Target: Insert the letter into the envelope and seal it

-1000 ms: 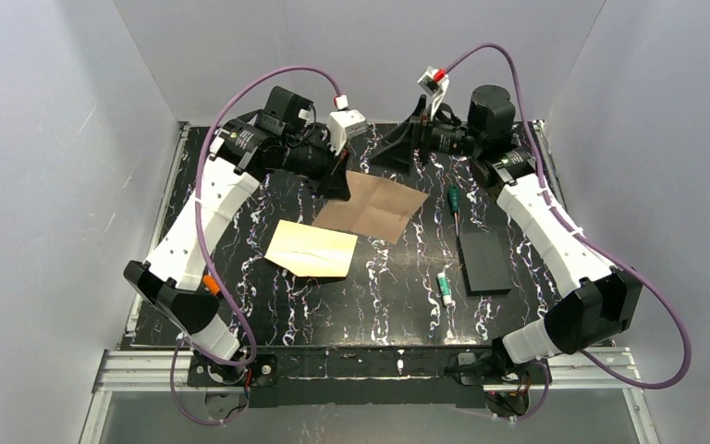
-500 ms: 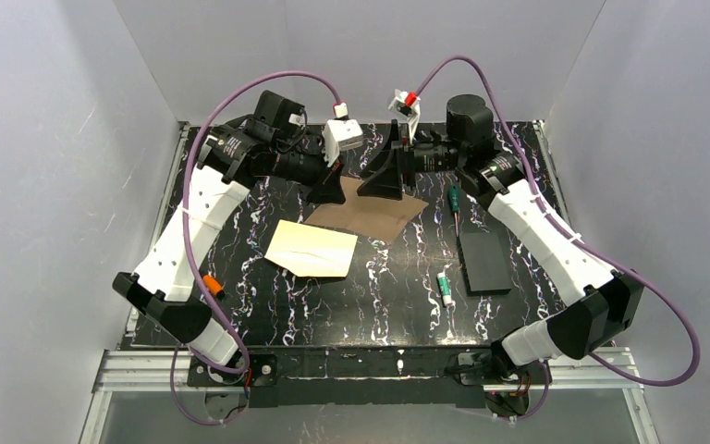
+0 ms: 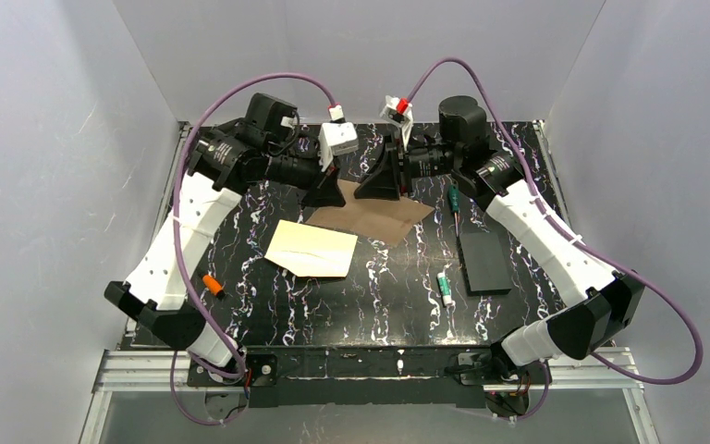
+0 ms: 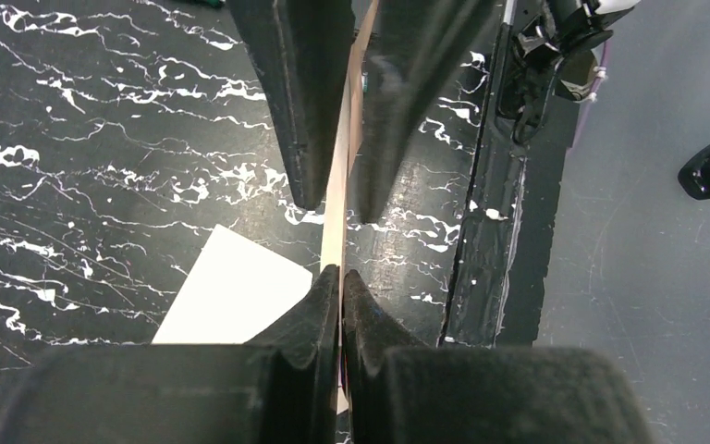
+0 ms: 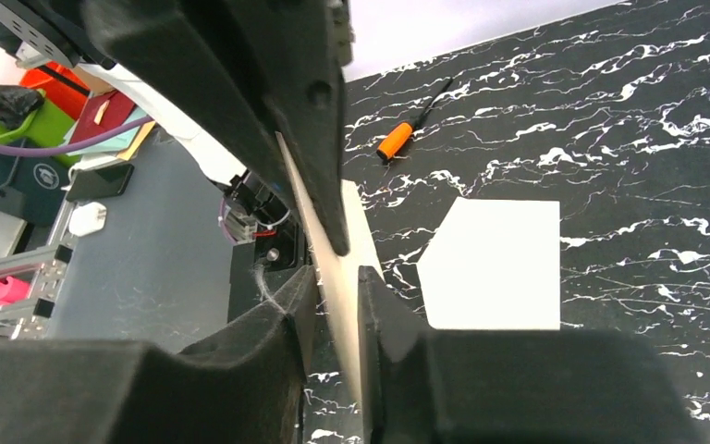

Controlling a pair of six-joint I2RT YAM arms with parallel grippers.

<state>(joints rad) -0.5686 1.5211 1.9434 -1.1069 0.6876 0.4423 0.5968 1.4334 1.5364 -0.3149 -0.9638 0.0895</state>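
The left gripper [image 4: 340,273] is pressed together on the far edge of the letter [image 3: 379,215], the tan sheet standing on edge between its fingers. The right gripper [image 5: 336,271] straddles the same edge right beside it. Its fingers are only narrowly apart, one on each face of the sheet, and it is not clear whether they actually pinch it.

Both arms reach to the far middle of the table [image 3: 397,305]. Their forearms are turned inward, so the two grippers face each other, tips almost meeting.

The letter hangs from them with its far edge raised and its near part hanging well above the black marbled top. The envelope [image 3: 312,248] lies flat on the table just nearer than the letter, apart from both grippers.
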